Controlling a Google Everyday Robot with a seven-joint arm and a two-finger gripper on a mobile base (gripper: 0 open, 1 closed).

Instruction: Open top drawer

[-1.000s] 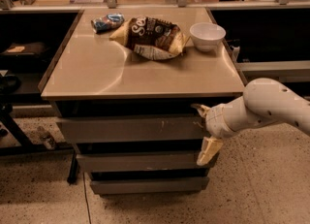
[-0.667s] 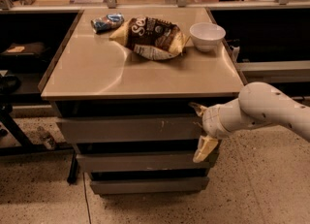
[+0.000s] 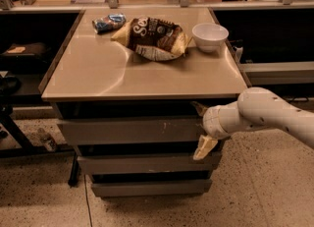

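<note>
Where the speckled floor (image 3: 255, 191) met the cabinet, I saw the two shorter drawer fronts (image 3: 147, 163) stacked one above the other. Just above them ran the top drawer (image 3: 132, 131), its wide grey front lying right under the counter's (image 3: 98, 73) near edge with a dark gap between, and small pale scratches right of its centre. At that front's right end, below the counter's near right corner, was the hand (image 3: 202, 128), reaching in from the right on a white arm (image 3: 265, 113). Its fingers (image 3: 205, 147) were spread apart, one at the front's upper edge and the other at its lower edge; I could not tell whether either touched the panel. Toward the counter's far edge lay a crumpled chip bag (image 3: 154, 38), with a white bowl (image 3: 210, 37) just beside it near the far right corner and a blue packet (image 3: 109, 22) on its other side.
</note>
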